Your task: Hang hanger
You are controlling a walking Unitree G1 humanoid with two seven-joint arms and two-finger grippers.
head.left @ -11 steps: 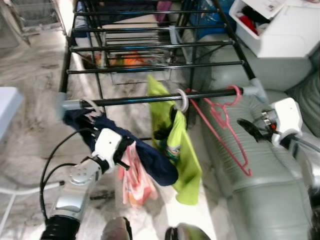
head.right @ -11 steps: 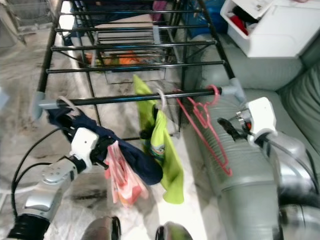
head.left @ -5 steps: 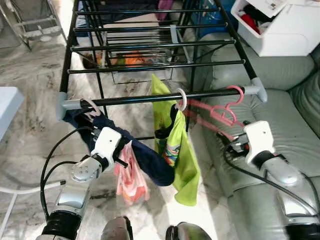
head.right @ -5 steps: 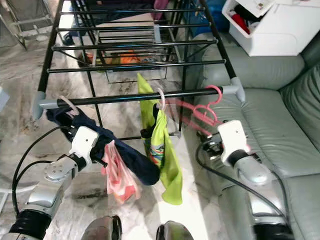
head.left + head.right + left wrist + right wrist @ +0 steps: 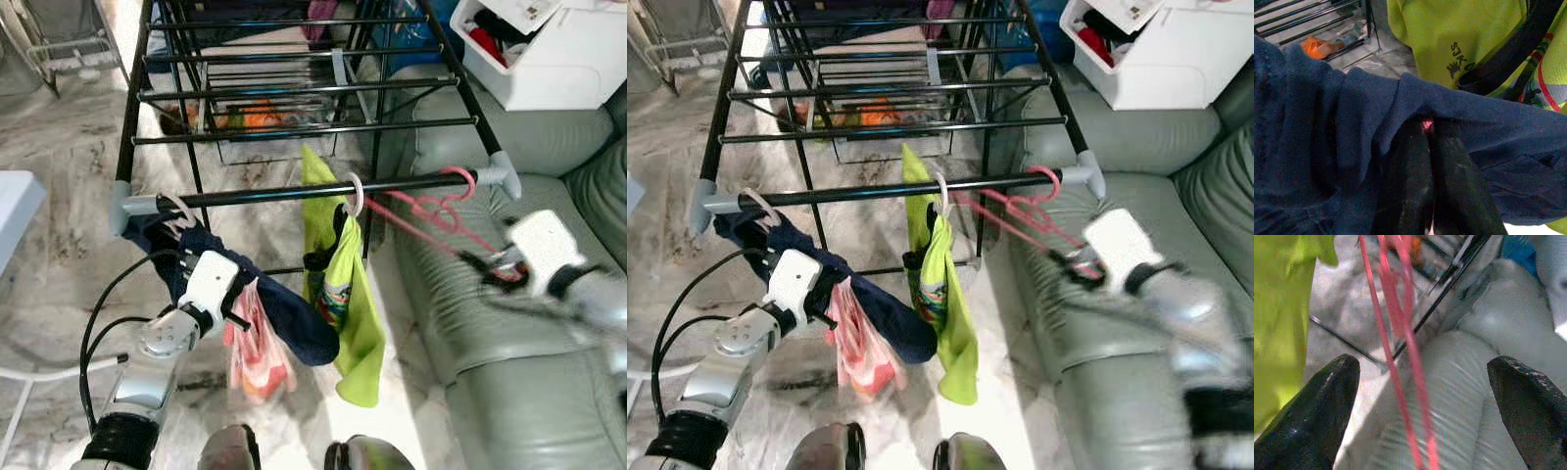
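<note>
The right pincer (image 5: 1422, 406) stood released, the pink hanger (image 5: 1400, 347) between its fingers and hooked on the rail (image 5: 323, 189), while the left pincer (image 5: 1432, 161) clenched navy cloth (image 5: 1327, 147).

Daylight is falling evenly across the scene, and a bright patch is lying on the marble floor (image 5: 294, 245) beneath the drying rack (image 5: 294, 93), washing out its veining. Soft shadows are pooling under the rack's bars. The right arm (image 5: 588, 294) is smearing into heavy motion blur in both eye views, while the left arm (image 5: 162, 343) is staying crisp. The pink hanger (image 5: 1400, 347) is blurring into soft streaks in the right wrist view, with the yellow-green cloth (image 5: 1278, 308) out of focus. The left wrist view is sitting dim, its hand (image 5: 1427, 181) reading nearly black against the navy fabric (image 5: 1327, 147).
</note>
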